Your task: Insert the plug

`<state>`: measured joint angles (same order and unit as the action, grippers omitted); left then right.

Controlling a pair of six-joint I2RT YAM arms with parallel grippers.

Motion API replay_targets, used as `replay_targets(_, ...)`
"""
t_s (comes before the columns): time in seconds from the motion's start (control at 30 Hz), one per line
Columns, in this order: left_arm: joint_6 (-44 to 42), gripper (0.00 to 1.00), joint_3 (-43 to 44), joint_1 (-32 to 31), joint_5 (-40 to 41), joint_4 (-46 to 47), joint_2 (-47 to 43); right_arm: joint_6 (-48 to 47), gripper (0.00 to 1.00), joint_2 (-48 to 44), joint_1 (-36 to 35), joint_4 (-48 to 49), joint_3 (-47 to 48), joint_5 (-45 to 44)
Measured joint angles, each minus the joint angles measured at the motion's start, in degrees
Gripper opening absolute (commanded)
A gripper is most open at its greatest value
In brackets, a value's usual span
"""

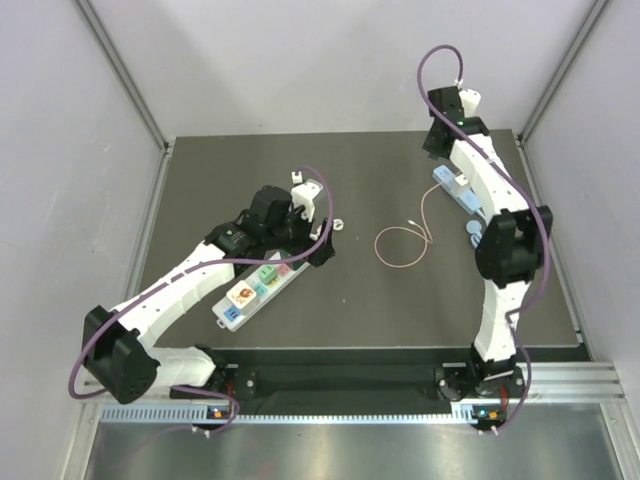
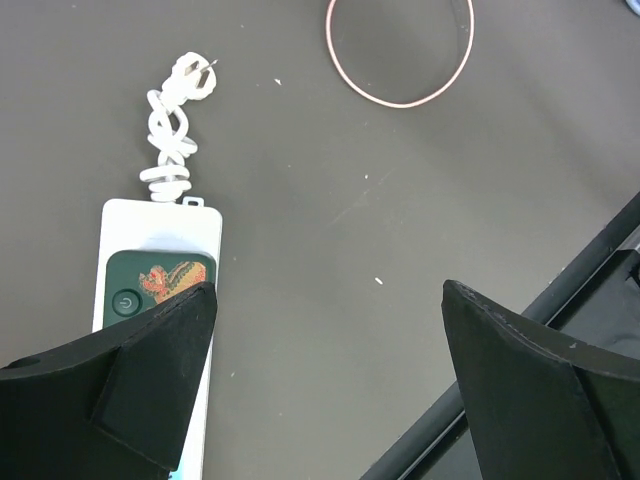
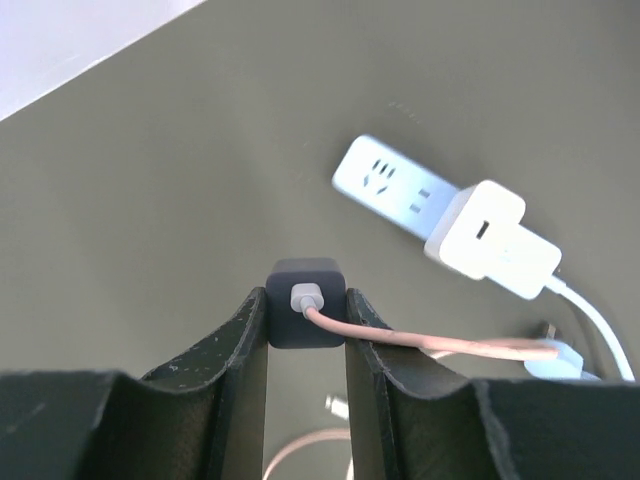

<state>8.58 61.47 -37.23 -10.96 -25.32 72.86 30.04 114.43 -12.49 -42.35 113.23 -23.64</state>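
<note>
Right end effector (image 3: 307,312) pinching dark plug (image 3: 322,272) | left end effector (image 2: 328,300) spread over power strip (image 2: 160,228)

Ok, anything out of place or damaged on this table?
Nothing spilled or broken. Two untidy bits: the pink cable lies in a loose loop, and the white cord at the end of the power strip is bunched into a tangle.
</note>
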Motion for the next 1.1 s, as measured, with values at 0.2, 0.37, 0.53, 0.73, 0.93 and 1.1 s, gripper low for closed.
replay_targets(0.2,0.0,0.99,0.0,0.0,0.3,0.0,0.0,4.1,0.0,12.6,0.3,-2.4,10.0,-6.7)
replay_targets(0.37,0.0,0.98,0.0,0.0,0.3,0.0,0.0,8.2,0.0,17.2,1.6,-3.7,11.8,-9.7)
replay_targets(0.53,0.0,0.98,0.0,0.0,0.1,0.0,0.3,10.8,0.0,18.8,3.4,-3.9,11.8,-10.9)
replay_targets(0.73,0.1,0.98,0.0,0.0,-0.1,0.0,1.9,13.2,0.0,21.1,4.4,-3.2,12.6,-12.0)
replay_targets(0.93,0.1,0.98,0.0,0.0,-0.1,0.0,2.4,14.3,0.0,21.4,4.5,-3.3,12.6,-13.0)
replay_targets(1.1,0.1,0.99,0.0,0.0,-0.4,0.0,2.4,14.6,0.0,20.5,4.5,-1.4,8.7,-14.5)
